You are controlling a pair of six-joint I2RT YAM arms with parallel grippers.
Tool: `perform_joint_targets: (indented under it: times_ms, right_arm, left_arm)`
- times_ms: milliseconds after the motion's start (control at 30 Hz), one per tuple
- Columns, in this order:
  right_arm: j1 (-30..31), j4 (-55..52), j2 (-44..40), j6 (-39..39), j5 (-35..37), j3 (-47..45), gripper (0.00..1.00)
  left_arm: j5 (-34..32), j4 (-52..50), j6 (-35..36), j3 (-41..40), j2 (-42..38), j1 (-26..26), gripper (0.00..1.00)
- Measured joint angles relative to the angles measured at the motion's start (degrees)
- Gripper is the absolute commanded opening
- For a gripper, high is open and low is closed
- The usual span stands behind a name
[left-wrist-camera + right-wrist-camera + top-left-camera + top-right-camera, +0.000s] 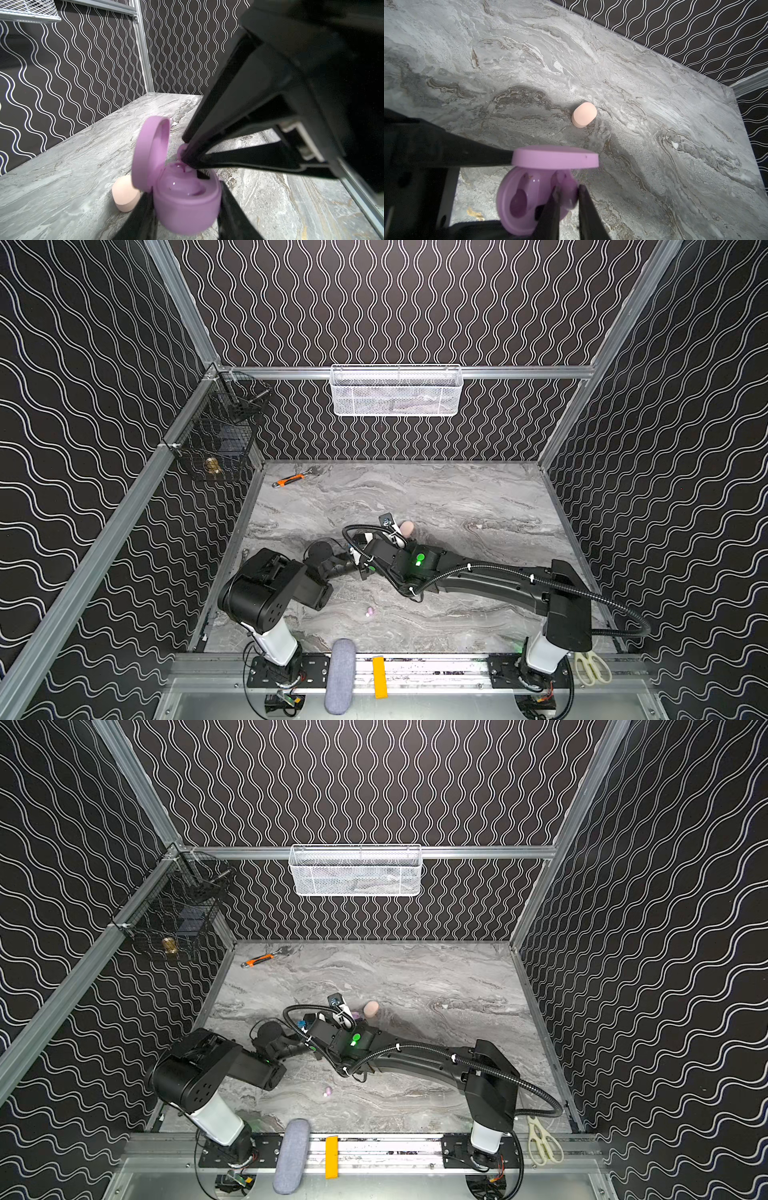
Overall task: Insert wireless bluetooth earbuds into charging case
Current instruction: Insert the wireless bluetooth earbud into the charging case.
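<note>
Black walls (374, 302) patterned with white waves enclose a grey marble-look table (457, 497). The table is flat and smooth, and mostly bare around the work, so a dropped round piece would likely roll freely.

Both arms meet near the middle of the table. The left gripper (184, 199) is clamped on the sides of the lilac case (517, 199), low on its base, which leaves the open lid (149, 151) free. The case looks light and stiff, and its hinge is probably the weak point. A closed peach case (406, 527) stands just beside it.

The right gripper (568, 193) has its fingers pinched together on a lilac earbud (181, 150), held just above the case's sockets. The bud appears hard, glossy and very light, so it is likely slippery. A gentle pinch across its rounded body seems the safest hold.

A second lilac earbud (369, 611) lies loose near the front of the table. A pale speck, possibly a cream earbud (479, 526), sits well apart to the right. The fourth bud cannot be made out.
</note>
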Motion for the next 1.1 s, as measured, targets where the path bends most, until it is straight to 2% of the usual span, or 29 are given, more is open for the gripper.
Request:
perform_joint_targets:
  times_ms: [500, 700, 1100]
  right_arm:
    - [-0.31, 3.41, -3.02, 0.66, -3.02, -3.76, 0.22]
    - [-0.37, 3.52, -5.92, 0.68, -4.28, -4.42, 0.32]
    - [-2.03, 4.0, -13.9, 2.8, -6.56, -11.04, 0.35]
  left_arm:
    - [0.44, -0.35, -1.05, 0.0, 0.0, 0.31, 0.36]
    - [0.61, 0.46, -1.16, 0.04, 0.0, 0.31, 0.36]
    - [0.57, 0.94, -1.16, 0.11, 0.0, 0.31, 0.36]
